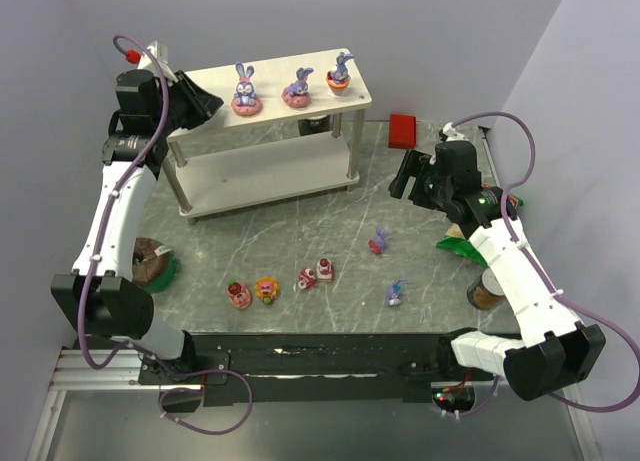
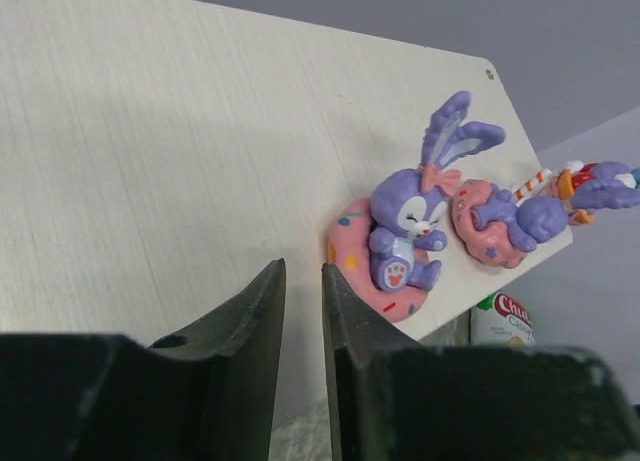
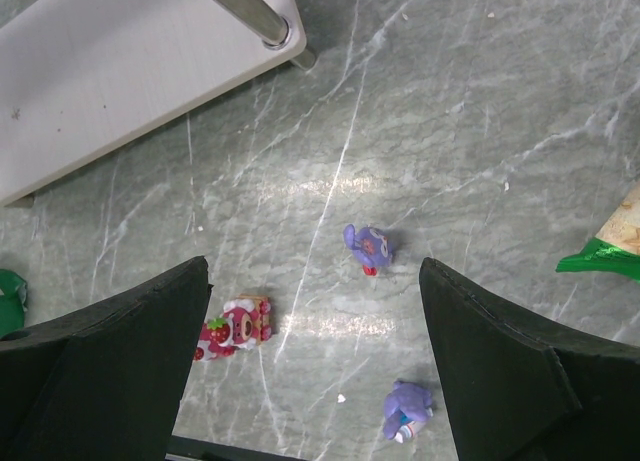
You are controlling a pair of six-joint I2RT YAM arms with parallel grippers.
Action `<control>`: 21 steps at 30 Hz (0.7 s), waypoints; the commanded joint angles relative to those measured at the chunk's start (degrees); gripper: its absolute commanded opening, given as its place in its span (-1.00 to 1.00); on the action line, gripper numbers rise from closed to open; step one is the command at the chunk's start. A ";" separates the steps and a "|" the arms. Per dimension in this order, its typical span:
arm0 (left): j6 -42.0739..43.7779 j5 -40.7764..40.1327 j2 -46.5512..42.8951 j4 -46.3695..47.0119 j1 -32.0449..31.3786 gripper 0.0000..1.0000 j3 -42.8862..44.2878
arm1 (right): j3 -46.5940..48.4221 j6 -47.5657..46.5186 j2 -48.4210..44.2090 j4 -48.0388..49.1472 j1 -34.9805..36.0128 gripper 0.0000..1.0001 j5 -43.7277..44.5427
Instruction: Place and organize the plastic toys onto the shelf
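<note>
The shelf stands at the back left. Three purple bunnies sit on its top board: one on a pink ring, a second and a third. My left gripper hovers over the board's left end, its jaws a narrow gap apart with nothing between them. My right gripper hangs wide open and empty above the table. Below it lie two bunnies and a pink-red sweet. Several sweets line the front.
A chocolate ring cake on a green plate sits at the left. A red block lies behind the right gripper. A green packet and a jar are by the right arm. A can stands under the shelf.
</note>
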 commanded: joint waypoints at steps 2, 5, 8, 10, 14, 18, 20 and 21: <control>1.44 0.08 2.62 1.69 -0.53 -0.48 1.76 | 0.98 -0.53 -1.26 0.64 -0.39 0.84 0.11; 1.88 0.35 4.02 1.07 -0.88 -0.56 3.08 | 0.98 -0.53 -1.26 0.64 -0.39 0.83 0.11; 2.49 0.35 4.90 0.11 -1.32 -0.58 3.96 | 0.90 -0.27 -1.26 0.64 -0.48 0.83 0.11; 3.28 0.17 4.64 -0.16 -1.50 -0.58 3.88 | 0.81 -0.27 -1.34 0.64 -0.48 0.83 0.46; 3.81 0.26 4.03 -0.86 -1.93 -0.59 3.26 | 0.02 0.08 -1.87 0.81 -0.39 0.83 0.99; 3.90 -0.27 2.89 -1.04 -2.20 -0.60 2.47 | -0.33 0.43 -2.05 0.99 -0.48 0.83 0.90; 3.90 -0.09 2.45 -0.86 -2.20 -0.60 2.21 | -0.51 0.52 -2.14 1.16 -0.48 0.84 0.90; 3.99 -0.01 2.36 -0.60 -2.29 -0.60 2.12 | -0.51 0.52 -2.05 1.16 -0.39 0.83 0.90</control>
